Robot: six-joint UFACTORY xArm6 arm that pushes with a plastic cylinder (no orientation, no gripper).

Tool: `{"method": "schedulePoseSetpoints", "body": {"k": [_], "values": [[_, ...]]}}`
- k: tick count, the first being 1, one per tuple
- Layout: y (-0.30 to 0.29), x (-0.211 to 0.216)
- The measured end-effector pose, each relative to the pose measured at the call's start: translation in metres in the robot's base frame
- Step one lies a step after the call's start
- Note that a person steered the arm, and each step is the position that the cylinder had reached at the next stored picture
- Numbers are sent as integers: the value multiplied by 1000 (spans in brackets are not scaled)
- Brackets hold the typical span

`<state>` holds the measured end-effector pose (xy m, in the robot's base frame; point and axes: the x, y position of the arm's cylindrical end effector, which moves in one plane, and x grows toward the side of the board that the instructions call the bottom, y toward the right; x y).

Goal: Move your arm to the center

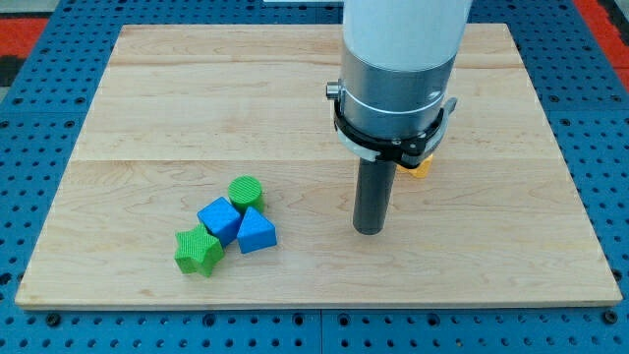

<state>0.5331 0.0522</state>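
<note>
My tip [369, 230] rests on the wooden board [197, 108], a little right of and below its middle. To the tip's left lies a tight cluster of blocks: a green cylinder [245, 191], a blue cube [219, 218], a blue triangular block [257, 232] and a green star-shaped block [198, 250]. The nearest, the blue triangular block, is well apart from the tip. A yellow block [420, 163] peeks out behind the arm's body, mostly hidden; its shape cannot be made out.
The arm's wide grey and white body [398, 69] hides the board's upper middle. The board lies on a blue perforated base [39, 324] that shows on all sides.
</note>
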Motion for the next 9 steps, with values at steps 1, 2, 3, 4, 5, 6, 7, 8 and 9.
{"method": "schedulePoseSetpoints", "body": {"k": [1, 2, 3, 4, 5, 6, 7, 8, 9], "values": [[-1, -2], [-3, -7], [-19, -19], [-31, -24], [-31, -27], [-33, -28], [-59, -50], [-69, -80], [-88, -102]]}}
